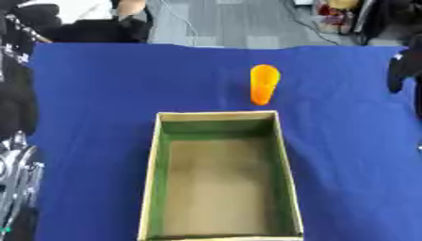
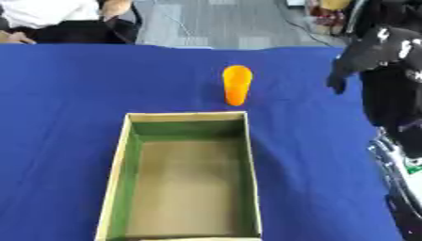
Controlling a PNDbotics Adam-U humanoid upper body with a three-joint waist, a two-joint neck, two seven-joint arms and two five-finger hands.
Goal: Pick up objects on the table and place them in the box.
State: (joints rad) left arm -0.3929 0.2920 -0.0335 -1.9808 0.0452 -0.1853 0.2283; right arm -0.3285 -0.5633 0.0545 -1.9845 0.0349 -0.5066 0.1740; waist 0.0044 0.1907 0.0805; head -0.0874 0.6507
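Observation:
An orange plastic cup stands on the blue cloth just beyond the far wall of the box. The box (image 1: 154, 179) is open cardboard with green inner walls and nothing inside, and it stands in the near middle of the table. My right hand (image 2: 362, 59) is above the cloth at the far right. Its fingers are partly curled and point upward, it holds nothing, and it is well to the right of the orange object. My left hand (image 1: 15, 108) shows only as a dark shape at the left edge, far from the object.
The blue cloth (image 1: 99, 94) covers the whole table, with bare stretches on both sides of the box. My left arm's silver joints (image 1: 16, 176) sit at the lower left. Seated people and cables lie beyond the far edge.

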